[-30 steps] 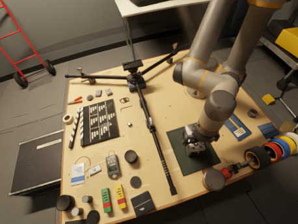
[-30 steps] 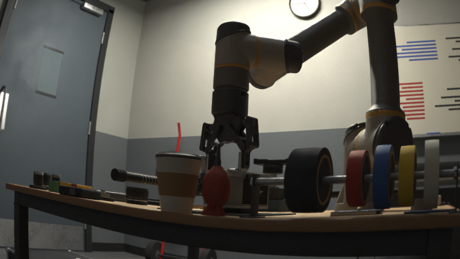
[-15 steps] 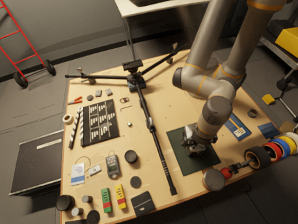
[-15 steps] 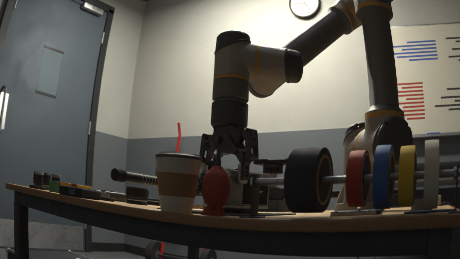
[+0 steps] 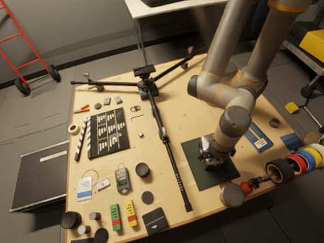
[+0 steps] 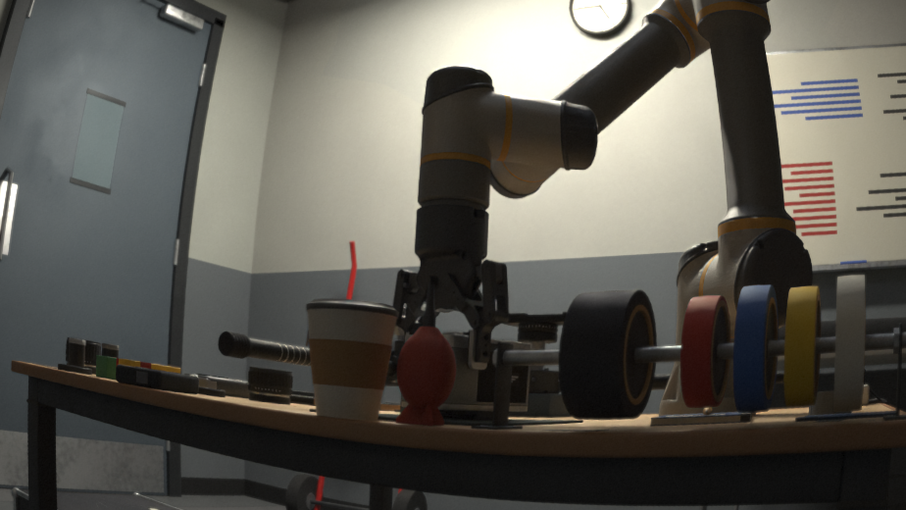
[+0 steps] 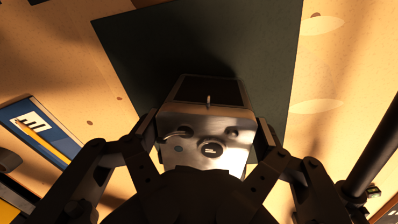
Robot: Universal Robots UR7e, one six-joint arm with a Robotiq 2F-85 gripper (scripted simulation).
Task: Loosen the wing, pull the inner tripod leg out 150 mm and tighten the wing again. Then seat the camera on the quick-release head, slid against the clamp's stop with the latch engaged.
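Note:
The silver camera (image 7: 206,139) sits on a dark green mat (image 5: 209,163) near the front right of the table, partly hidden in the side camera by my wrist. The tripod (image 5: 148,86) lies flat across the middle of the table with its quick-release head (image 5: 144,69) at the far end. Its long leg (image 5: 169,144) runs toward the front edge, left of the mat, with a clamp collar (image 5: 164,133) midway along it. My gripper (image 7: 206,133) is lowered over the camera with a finger on each side of the body, and it is open and holds nothing.
Behind the table stand a white bench and a red hand truck (image 5: 24,53). A clapperboard (image 5: 106,132) and small items fill the left side. A coffee cup (image 6: 350,358), a red blower (image 6: 423,374) and a rod of tape rolls (image 5: 300,160) crowd the front right edge, with a blue notepad (image 5: 259,137) right of the mat.

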